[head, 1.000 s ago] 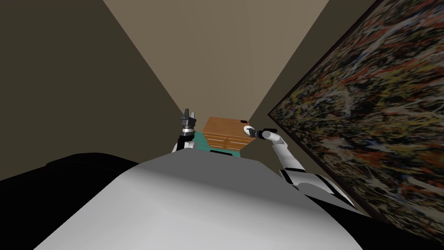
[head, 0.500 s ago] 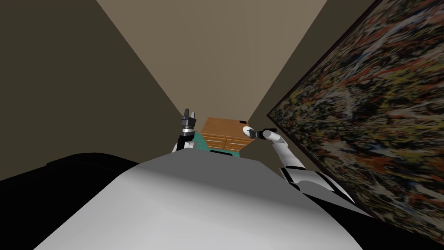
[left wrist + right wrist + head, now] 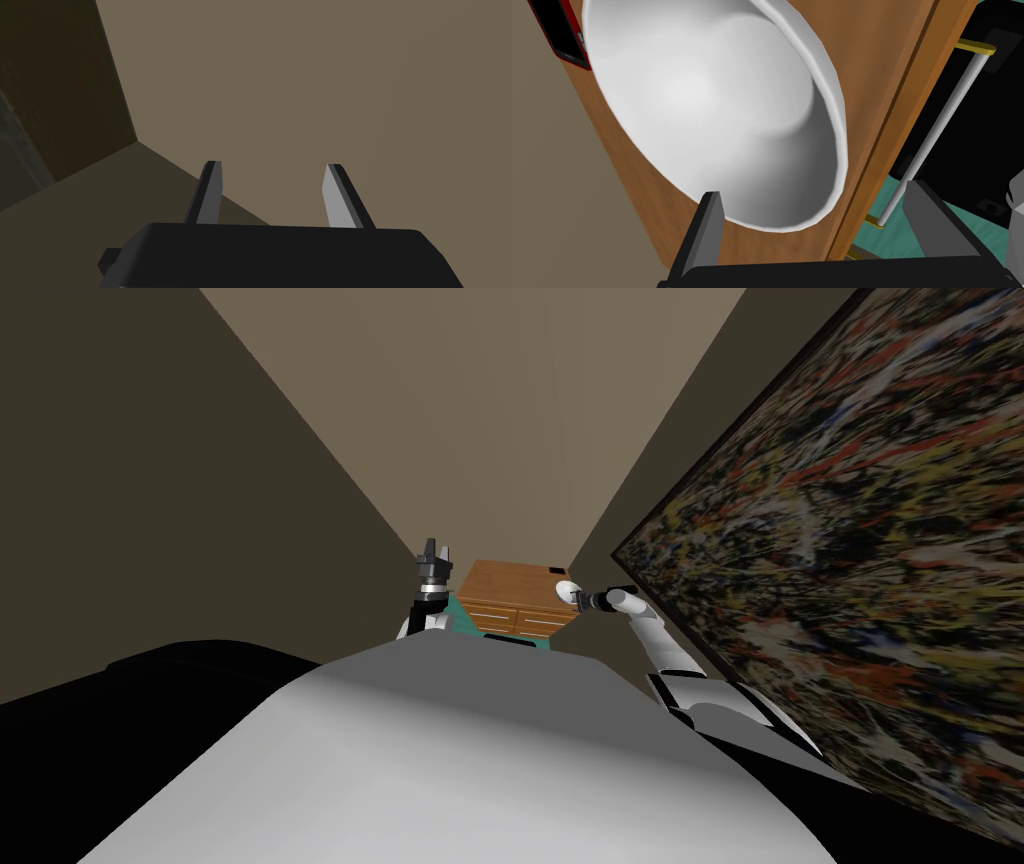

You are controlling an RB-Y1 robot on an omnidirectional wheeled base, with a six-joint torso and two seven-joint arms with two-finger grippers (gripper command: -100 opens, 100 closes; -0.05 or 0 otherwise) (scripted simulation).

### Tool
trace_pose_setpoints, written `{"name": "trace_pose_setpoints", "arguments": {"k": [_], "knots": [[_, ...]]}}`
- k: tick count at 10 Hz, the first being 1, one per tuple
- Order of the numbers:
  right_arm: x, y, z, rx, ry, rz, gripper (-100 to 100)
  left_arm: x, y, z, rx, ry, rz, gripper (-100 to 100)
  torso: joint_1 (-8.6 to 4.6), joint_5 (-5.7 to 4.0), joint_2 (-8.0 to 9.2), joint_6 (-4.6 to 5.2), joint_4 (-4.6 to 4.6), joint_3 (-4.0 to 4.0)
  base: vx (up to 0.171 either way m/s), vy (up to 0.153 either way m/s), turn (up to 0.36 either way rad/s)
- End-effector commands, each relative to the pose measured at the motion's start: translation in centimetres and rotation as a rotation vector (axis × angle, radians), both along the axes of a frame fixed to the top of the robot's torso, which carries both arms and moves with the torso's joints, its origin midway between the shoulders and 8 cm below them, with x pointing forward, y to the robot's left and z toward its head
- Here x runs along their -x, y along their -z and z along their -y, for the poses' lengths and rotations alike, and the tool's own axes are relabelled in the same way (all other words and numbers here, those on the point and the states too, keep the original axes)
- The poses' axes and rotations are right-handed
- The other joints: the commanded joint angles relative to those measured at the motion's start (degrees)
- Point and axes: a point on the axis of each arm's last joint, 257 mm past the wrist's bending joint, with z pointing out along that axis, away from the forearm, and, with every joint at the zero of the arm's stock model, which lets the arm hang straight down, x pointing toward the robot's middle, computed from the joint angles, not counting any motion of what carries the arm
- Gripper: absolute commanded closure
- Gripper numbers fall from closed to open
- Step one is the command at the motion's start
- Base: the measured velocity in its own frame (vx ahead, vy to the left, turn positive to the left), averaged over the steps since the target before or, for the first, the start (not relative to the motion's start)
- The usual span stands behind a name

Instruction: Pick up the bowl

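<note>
Reaching out with my right arm, I have my right gripper (image 3: pixel 584 599) up close to the bowl (image 3: pixel 567 590). The bowl is white and plain. It sits on top of a brown wooden dresser (image 3: pixel 505 588), at the end nearest the wall with the big splashy painting (image 3: pixel 850 548).

From my right hand I see the bowl (image 3: pixel 712 100) very big, and I look right down into it. My right gripper (image 3: pixel 812 192) has its two fingers spread wide apart. One finger (image 3: pixel 708 225) sits in front of the bowl's near rim, but I cannot tell if it touches. The other finger (image 3: pixel 929 215) is past the edge of the dresser top (image 3: pixel 862 75), out over the front of the dresser. So the near rim of the bowl sits in the gap, more to one side. Nothing is pinched.

Beside the bowl, on the far side from my hand, lies a flat black thing with a red edge (image 3: pixel 562 30). On the dresser's front there is a long silver handle (image 3: pixel 942 120) with gold ends. Below it I see some blue-green floor (image 3: pixel 897 235).

My left gripper (image 3: pixel 433 550) is held up high, off to the left of the dresser and well apart from the bowl. Its fingers (image 3: pixel 212 190) are spread apart too, with nothing between them.
</note>
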Motion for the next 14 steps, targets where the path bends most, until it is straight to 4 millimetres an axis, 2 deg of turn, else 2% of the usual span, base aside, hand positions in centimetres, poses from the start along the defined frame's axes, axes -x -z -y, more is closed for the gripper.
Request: {"name": "trace_pose_setpoints", "arguments": {"k": [1,2,3,4,5,6,10,11,12,13,14], "knots": [[0.0,0.0,0.0,0.0,0.0,0.0,-100,0.0,0.0,0.0,0.0,0.0,0.0,0,0.0,0.0,0.0,0.0,0.0,0.0,0.023,-0.029,0.0],[0.1,0.0,0.0,-0.002,0.004,-0.005,0,0.0,0.0,0.0,0.0,0.0,0.0,0,0.13,0.02,0.09,-0.01,0.02,0.05,0.004,-0.006,0.001],[0.4,1.2,-0.1,-0.001,0.002,-0.003,-100,0.0,0.0,0.0,0.0,0.0,0.0,0,0.22,0.05,0.16,-0.01,0.04,0.09,0.046,0.014,-0.01],[0.6,1.8,-0.1,-0.001,0.001,-0.003,-100,0.0,0.0,0.0,0.0,0.0,0.0,0,0.31,0.06,0.07,-0.02,0.02,0.04,0.076,0.038,-0.009],[0.5,1.4,0.0,-0.003,0.004,-0.006,-100,0.0,0.0,0.0,0.0,0.0,0.0,0,0.4,0.08,-0.03,-0.02,-0.01,-0.02,0.033,0.019,-0.004],[0.5,1.5,0.0,-0.001,0.002,-0.004,100,0.0,0.0,0.0,0.0,0.0,0.0,0,0.36,0.08,0.06,-0.02,0.01,0.03,0.006,0.003,0.001],[0.5,1.5,0.0,-0.003,0.003,-0.007,100,0.0,0.0,0.0,0.0,0.0,0.0,0,0.31,0.09,0.23,-0.04,0.09,0.15,0.0,0.0,-0.001],[0.6,1.6,0.0,-0.003,0.004,-0.008,0,0.0,0.0,0.0,0.0,0.0,0.0,0,0.31,0.1,0.25,-0.04,0.11,0.17,0.0,0.0,0.0],[0.1,0.2,0.0,-0.002,0.003,-0.004,100,0.0,0.0,0.0,0.0,0.0,0.0,0,0.32,0.1,0.27,-0.04,0.12,0.19,-0.05,-0.019,0.018],[0.4,0.8,0.0,-0.001,0.001,-0.005,100,0.0,0.0,0.0,0.0,0.0,0.0,0,0.28,0.15,0.44,-0.05,0.19,0.3,-0.029,-0.015,0.008],[0.3,0.6,0.0,-0.002,0.003,-0.006,0,0.0,0.0,0.0,0.0,0.0,0.0,0,0.3,0.12,0.45,-0.04,0.18,0.31,0.0,0.0,0.0]]}}
